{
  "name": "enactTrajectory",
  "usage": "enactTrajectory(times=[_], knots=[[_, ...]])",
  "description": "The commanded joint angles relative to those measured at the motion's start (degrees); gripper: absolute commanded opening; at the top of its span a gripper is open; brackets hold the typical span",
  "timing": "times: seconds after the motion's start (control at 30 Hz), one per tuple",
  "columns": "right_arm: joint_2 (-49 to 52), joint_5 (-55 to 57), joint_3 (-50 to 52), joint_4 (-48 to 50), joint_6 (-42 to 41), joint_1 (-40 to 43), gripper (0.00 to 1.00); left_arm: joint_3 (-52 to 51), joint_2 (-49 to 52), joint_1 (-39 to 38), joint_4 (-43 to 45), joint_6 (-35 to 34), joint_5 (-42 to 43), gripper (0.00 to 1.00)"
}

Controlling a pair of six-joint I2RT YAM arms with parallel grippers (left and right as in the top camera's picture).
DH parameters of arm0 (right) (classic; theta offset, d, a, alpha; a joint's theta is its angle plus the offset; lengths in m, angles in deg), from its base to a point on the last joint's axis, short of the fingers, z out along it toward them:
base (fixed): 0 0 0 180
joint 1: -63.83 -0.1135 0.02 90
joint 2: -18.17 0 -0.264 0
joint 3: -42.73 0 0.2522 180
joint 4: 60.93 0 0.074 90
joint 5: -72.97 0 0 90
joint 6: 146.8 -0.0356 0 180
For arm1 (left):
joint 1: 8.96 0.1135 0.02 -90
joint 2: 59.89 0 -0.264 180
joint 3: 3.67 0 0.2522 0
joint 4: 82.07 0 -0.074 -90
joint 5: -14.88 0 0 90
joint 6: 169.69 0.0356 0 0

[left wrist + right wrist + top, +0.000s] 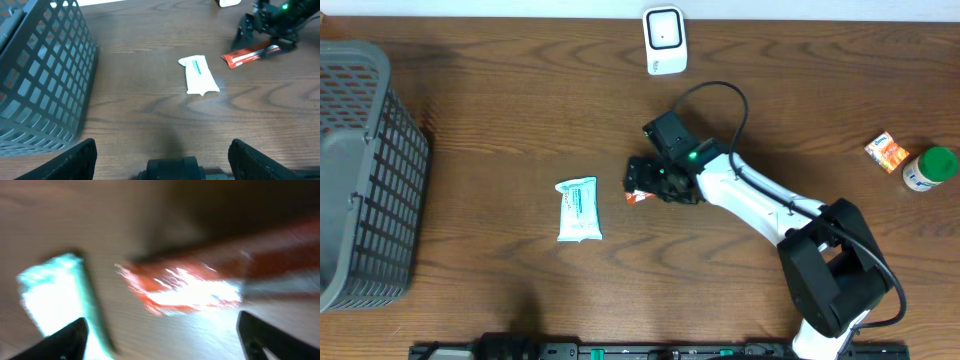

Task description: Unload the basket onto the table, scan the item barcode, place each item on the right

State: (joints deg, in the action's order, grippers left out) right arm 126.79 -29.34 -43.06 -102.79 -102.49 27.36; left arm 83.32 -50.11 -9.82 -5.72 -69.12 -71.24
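Two grippers are showing, and both are released. Reading the overhead view as a clock face, my right gripper (pixel 642 183) is hovering at the centre of the wooden table (pixel 500 110). Its jaws are standing wide apart, clamping nothing. A red and orange foil packet (pixel 638 197) is lying flat on the wood, touching or just under the fingertips on their 6 o'clock side. The right wrist camera is blurring heavily, but that packet (pixel 185 290) is stretching across the gap ahead of the two spread fingers (pixel 70 337).

A white and teal packet (pixel 578 210) is lying near the red one, toward 9 o'clock and apart from it. A white barcode scanner (pixel 664 40) is standing at 12 o'clock, well apart from both packets. A grey mesh basket (pixel 405 170) is sitting at the 9 o'clock edge. A small orange box (pixel 886 150) and a green-capped bottle (pixel 929 168) are resting side by side at 3 o'clock.

My left gripper (pixel 162 147) is hanging high near 6 o'clock, spread wide and gripping nothing, looking toward both packets.
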Motion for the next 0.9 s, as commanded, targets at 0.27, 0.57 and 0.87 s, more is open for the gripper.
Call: enactTrajectory(times=[0.27,0.57,0.87], knots=[[10.14,8.68,-0.37,16.2,-4.94,-1.73,0.01,0.11,-0.09,-0.24,-0.09,0.55,-0.5,0.84],[11.61,-0.13,-0.37,6.08,1.97,-2.05,0.01,0.11,-0.09,-0.24,-0.09,0.55,-0.5,0.84],[9.66,26.27,-0.37,-30.27,6.67,-0.81,0.01,0.11,-0.09,-0.24,-0.09,0.55,-0.5,0.84]])
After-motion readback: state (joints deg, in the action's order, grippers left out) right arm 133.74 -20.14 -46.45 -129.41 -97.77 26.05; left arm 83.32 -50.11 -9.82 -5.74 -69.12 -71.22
